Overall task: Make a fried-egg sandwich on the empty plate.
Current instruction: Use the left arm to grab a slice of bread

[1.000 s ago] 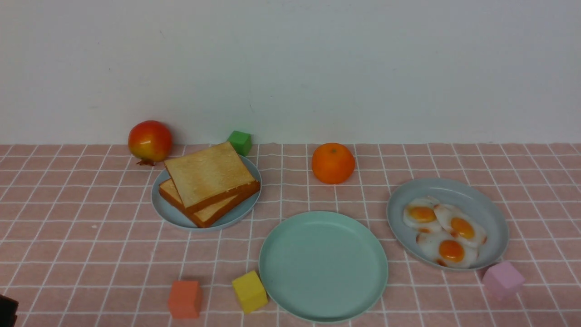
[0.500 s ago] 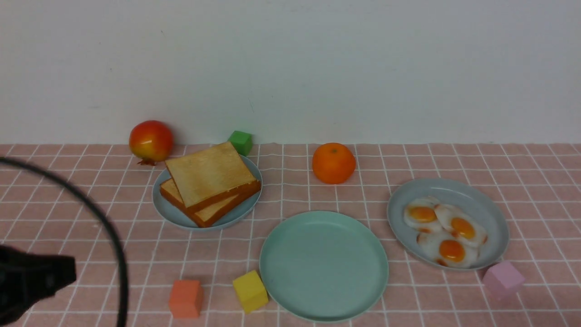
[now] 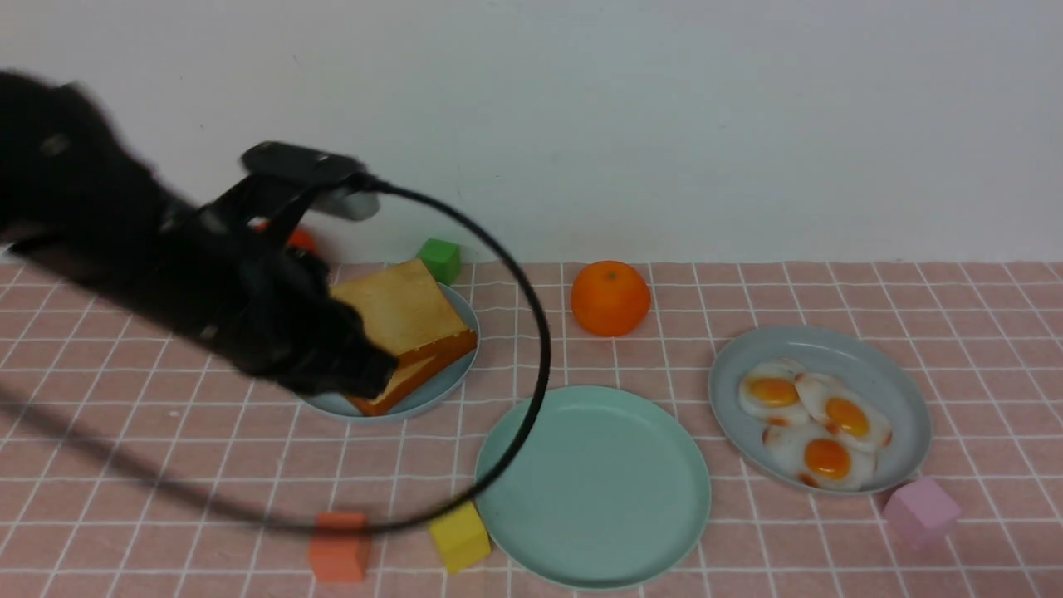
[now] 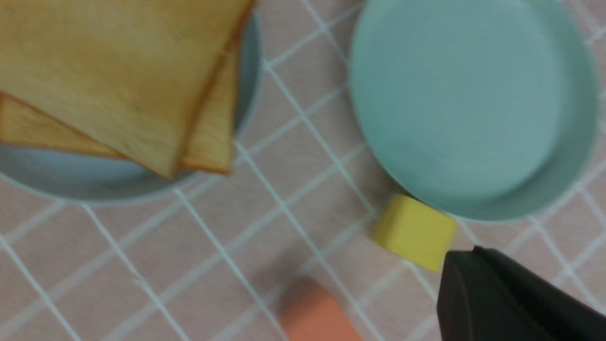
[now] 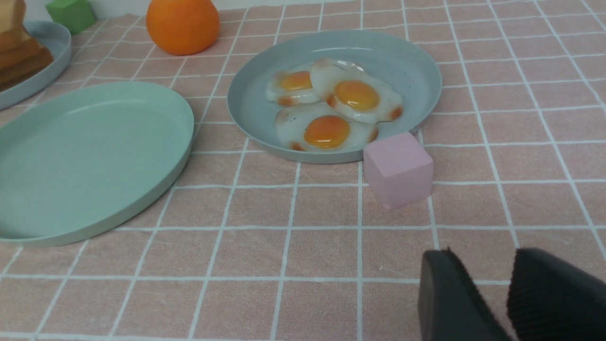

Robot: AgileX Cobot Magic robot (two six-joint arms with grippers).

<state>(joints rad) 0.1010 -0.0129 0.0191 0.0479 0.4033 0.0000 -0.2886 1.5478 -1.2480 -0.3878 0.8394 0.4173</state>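
Two toast slices stacked far left; my left end effector is closed near them. Should open wide, pinch top slice's crust, carry to green plate.

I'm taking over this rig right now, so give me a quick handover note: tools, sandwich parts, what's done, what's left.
Left tool: shut, empty, by the toast slices.
Right tool: slightly open, empty, low over the cloth near the pink cube.
Both toast slices are stacked on the pale-blue plate; three eggs lie on the grey-blue plate; the mint-green plate is empty.
Done: nothing placed.
To do: toast, one egg, toast onto the mint-green plate.
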